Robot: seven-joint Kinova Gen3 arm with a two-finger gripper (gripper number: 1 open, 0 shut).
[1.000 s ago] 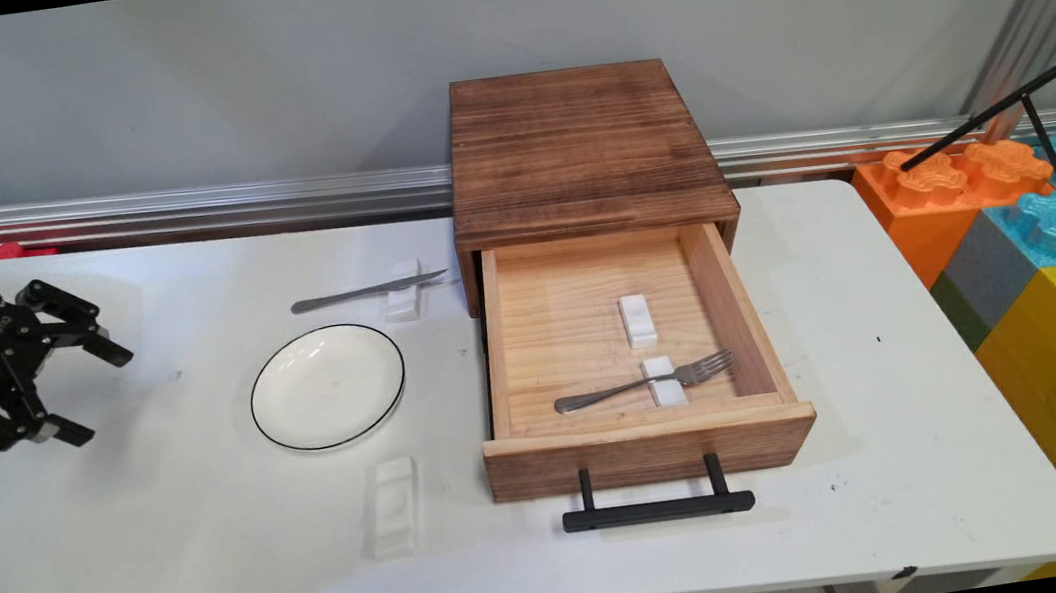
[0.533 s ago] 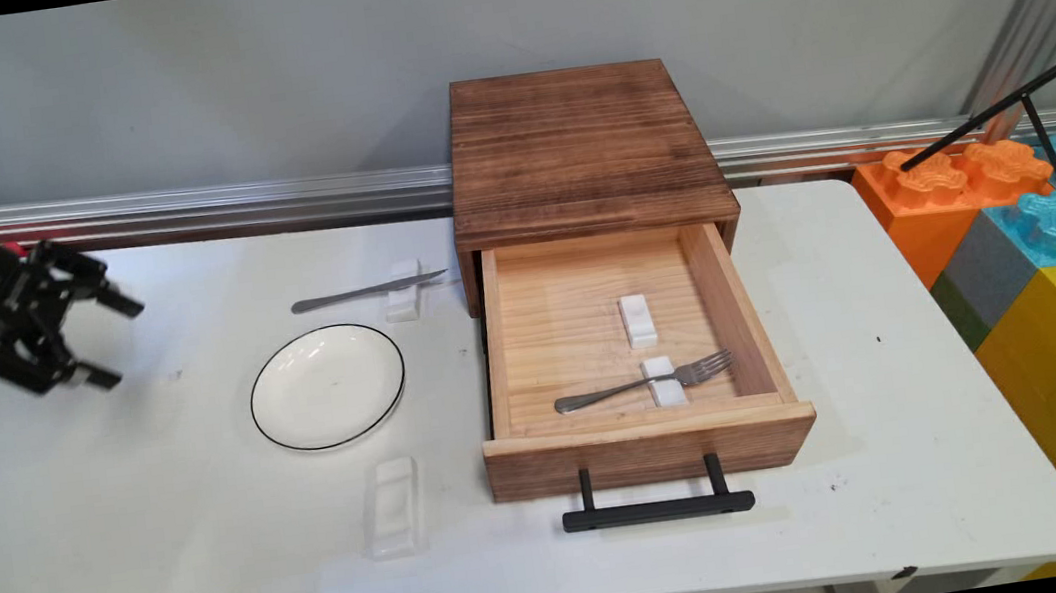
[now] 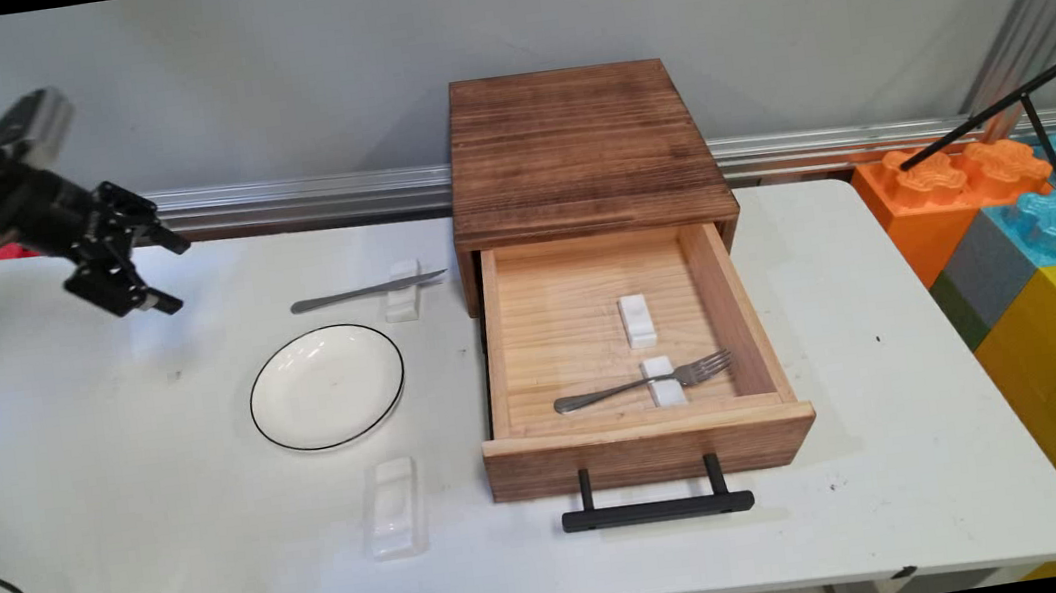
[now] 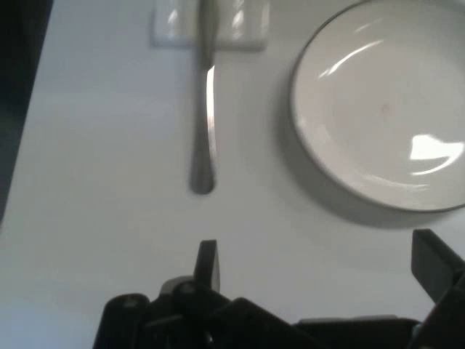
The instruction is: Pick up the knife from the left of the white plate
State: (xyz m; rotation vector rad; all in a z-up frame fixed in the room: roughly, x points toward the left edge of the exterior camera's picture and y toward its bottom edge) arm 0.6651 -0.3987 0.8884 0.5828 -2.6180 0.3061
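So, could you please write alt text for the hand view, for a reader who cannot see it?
The open, empty gripper hovers above a white table, pointing at a knife whose blade lies across a small white rest. A white plate with a dark rim sits beside the knife.

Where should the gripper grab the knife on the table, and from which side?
Probably the handle, from above. The knife has its blade end propped on a white rest, while the handle end juts free to the left, toward the open gripper, with bare table either side of it for the fingers.
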